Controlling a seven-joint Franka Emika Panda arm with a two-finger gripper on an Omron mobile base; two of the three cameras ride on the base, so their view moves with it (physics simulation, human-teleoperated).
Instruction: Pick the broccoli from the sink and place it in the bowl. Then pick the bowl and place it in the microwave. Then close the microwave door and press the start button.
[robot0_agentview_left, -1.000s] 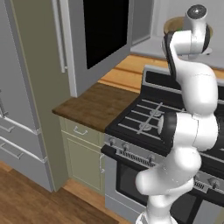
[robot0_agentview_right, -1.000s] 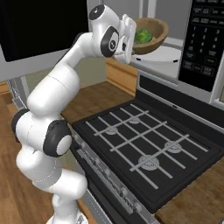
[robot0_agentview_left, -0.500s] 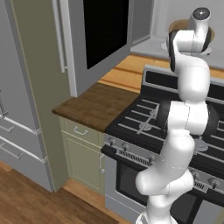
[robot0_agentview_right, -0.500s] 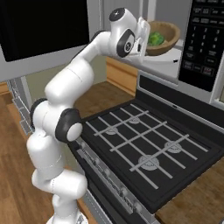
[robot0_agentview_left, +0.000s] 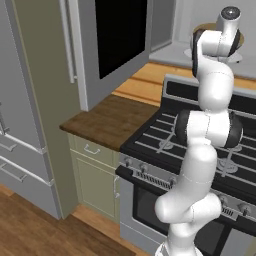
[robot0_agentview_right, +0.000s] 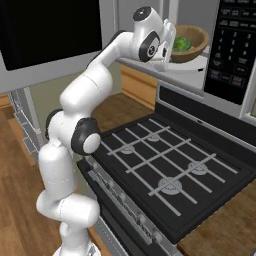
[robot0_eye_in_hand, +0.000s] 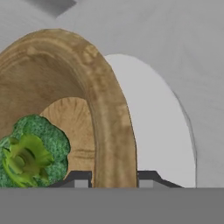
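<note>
Wooden bowl (robot0_eye_in_hand: 105, 109) rim sits pinched between the tool's (robot0_eye_in_hand: 114, 177) two fingers, broccoli (robot0_eye_in_hand: 28, 153) inside — all poised over the white turntable (robot0_eye_in_hand: 157, 131) in the microwave (robot0_agentview_right: 227, 50). Best lowered level and slowly, then released only once it rests flat.

Open room over turntable (robot0_eye_in_hand: 153, 131) beside bowl (robot0_eye_in_hand: 111, 127); microwave (robot0_agentview_right: 231, 50) walls close around.
</note>
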